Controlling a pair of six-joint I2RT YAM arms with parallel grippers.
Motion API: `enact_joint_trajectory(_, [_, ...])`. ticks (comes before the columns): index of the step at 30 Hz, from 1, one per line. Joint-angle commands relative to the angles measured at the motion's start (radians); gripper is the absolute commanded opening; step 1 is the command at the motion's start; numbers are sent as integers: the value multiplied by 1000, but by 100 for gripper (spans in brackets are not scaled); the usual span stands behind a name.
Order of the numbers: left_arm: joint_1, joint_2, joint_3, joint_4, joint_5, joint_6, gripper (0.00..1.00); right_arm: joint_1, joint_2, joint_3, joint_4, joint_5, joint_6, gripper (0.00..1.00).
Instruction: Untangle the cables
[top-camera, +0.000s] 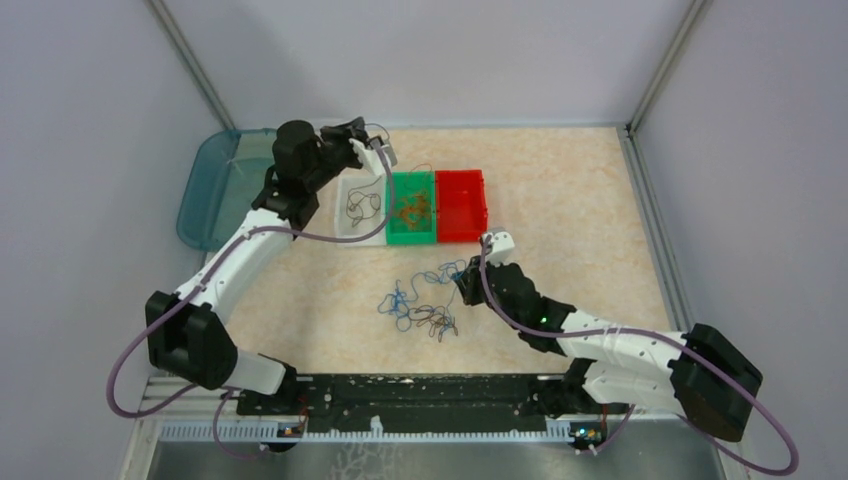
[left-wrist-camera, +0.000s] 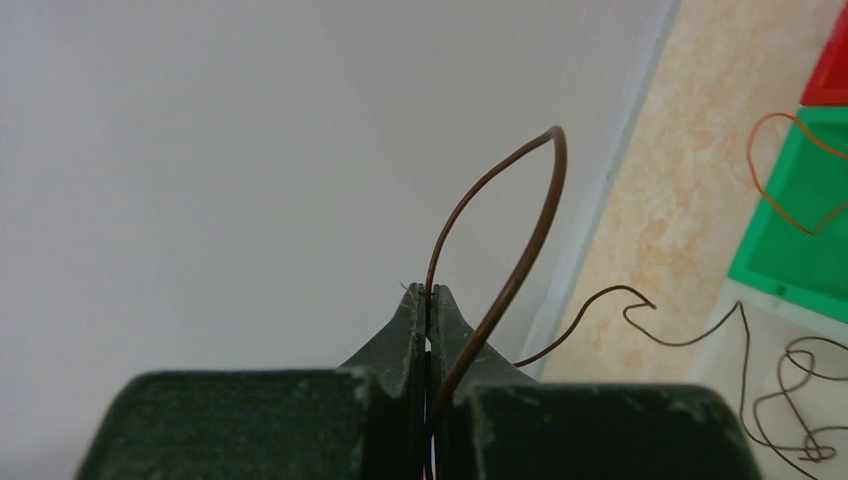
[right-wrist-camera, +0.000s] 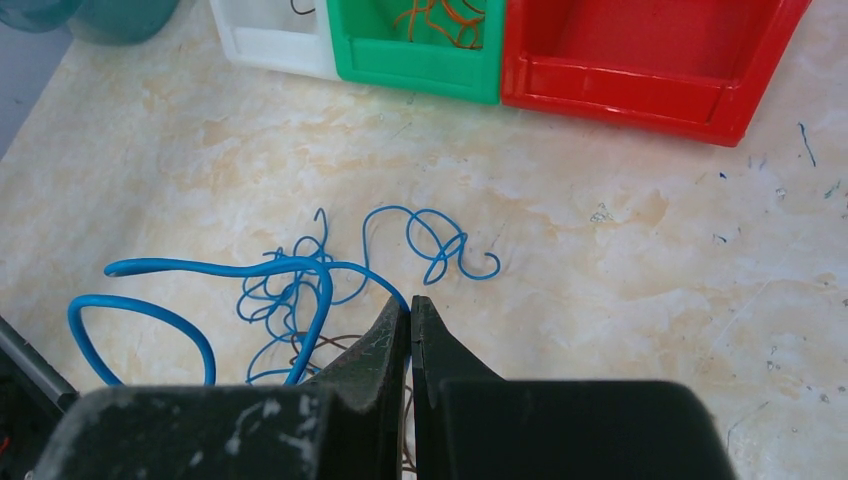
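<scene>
A loose tangle of blue and dark brown cables (top-camera: 420, 305) lies on the marble tabletop in front of the bins. My right gripper (top-camera: 463, 285) sits at the tangle's right edge. In the right wrist view it (right-wrist-camera: 410, 302) is shut, with a blue cable (right-wrist-camera: 300, 270) running in between its tips. My left gripper (top-camera: 380, 152) is raised over the white bin's far end, by the back wall. It (left-wrist-camera: 428, 292) is shut on a dark brown cable (left-wrist-camera: 540, 220) that loops up from the jaws and trails down toward the bin.
Three bins stand side by side: white (top-camera: 345, 232) with dark brown cables, green (top-camera: 411, 239) with orange cables, red (top-camera: 462, 237). A teal tray (top-camera: 215, 185) lies at the far left. Walls close the table on three sides.
</scene>
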Motion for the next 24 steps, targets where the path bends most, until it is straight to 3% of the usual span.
enact_joint_trajectory(1, [6,11,-35,-73,-5,4,0,-5,-32,-4,20,31,12,0])
enact_joint_trajectory(7, [6,76,-20,-268,-24,-24,0,-6,-12,4,10,34,23,0])
enact_joint_trajectory(14, [6,186,22,-382,-34,-74,0,-7,-5,23,-24,43,44,0])
enact_joint_trajectory(24, [10,358,29,-331,-141,-24,0,-7,-39,36,-53,59,54,0])
